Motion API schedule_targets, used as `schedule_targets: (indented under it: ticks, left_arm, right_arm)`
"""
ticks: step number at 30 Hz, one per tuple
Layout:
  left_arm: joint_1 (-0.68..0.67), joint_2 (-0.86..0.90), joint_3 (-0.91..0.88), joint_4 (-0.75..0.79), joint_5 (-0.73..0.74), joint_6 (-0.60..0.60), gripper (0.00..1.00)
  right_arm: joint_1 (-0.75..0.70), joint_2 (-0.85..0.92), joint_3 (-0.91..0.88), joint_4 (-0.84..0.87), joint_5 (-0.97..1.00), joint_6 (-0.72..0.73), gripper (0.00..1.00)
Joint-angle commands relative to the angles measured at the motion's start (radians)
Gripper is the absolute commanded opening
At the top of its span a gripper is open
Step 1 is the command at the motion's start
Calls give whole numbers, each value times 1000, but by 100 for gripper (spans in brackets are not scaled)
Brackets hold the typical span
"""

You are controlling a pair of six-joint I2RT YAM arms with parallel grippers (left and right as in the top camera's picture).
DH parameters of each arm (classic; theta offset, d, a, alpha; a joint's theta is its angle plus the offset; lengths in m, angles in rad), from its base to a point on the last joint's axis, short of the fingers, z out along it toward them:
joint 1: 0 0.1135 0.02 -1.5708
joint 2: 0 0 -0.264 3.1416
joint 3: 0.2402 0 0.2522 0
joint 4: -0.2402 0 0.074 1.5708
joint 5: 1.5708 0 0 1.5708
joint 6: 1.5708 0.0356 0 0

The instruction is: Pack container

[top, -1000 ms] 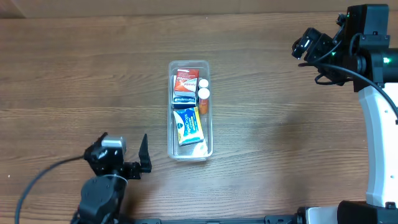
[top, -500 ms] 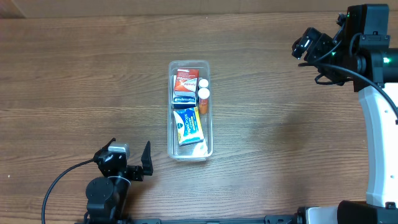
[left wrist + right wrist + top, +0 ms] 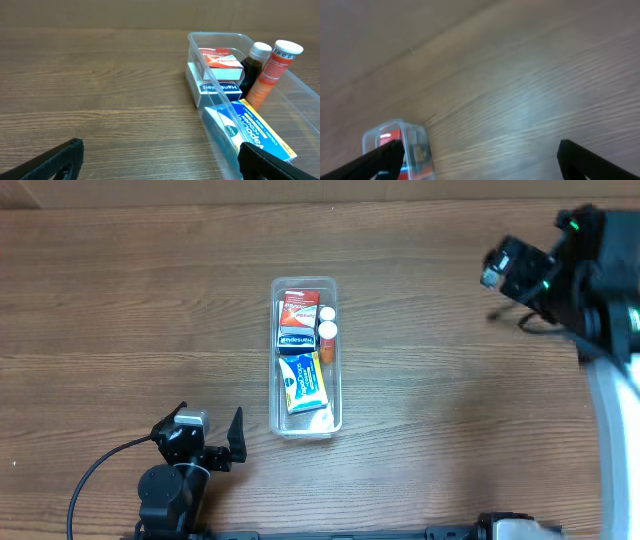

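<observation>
The clear plastic container (image 3: pixel 339 358) lies lengthwise at the table's middle. It holds a red box (image 3: pixel 298 307), a dark blue box (image 3: pixel 296 339), a blue-and-yellow box (image 3: pixel 304 381) and two white-capped bottles (image 3: pixel 327 321). The left wrist view shows it at the right (image 3: pixel 216 86); the blurred right wrist view shows its end at the lower left (image 3: pixel 396 131). My left gripper (image 3: pixel 222 443) is open and empty, left of the container's near end. My right gripper (image 3: pixel 498 288) is open and empty, high at the far right.
The wood-grain table (image 3: pixel 120 310) holds nothing else. The left arm's cable (image 3: pixel 85 475) trails at the lower left. The right arm's white body (image 3: pixel 608 395) stands along the right edge.
The right arm has shifted slightly and is now motion-blurred. The left gripper drew back toward the front edge a second ago and has since stayed still.
</observation>
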Motion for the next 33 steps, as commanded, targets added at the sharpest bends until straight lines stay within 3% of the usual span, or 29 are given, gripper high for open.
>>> schedule_targets:
  ticks: [1, 7, 11, 17, 33]
  left_arm:
    - [6, -11, -8, 6, 10, 19, 100]
    - [6, -11, -8, 6, 10, 19, 100]
    - [6, -11, -8, 6, 10, 19, 100]
    - [6, -11, -8, 6, 10, 19, 100]
    - [6, -11, -8, 6, 10, 19, 100]
  right_arm:
    - [17, -393, -331, 220, 54, -197, 100]
    - [10, -1061, -1050, 366, 0, -192, 100]
    - [10, -1334, -1307, 384, -33, -146, 100]
    - [9, -1316, -1461, 565, -50, -117, 100]
    - [10, -1316, -1461, 564, -40, -116, 100]
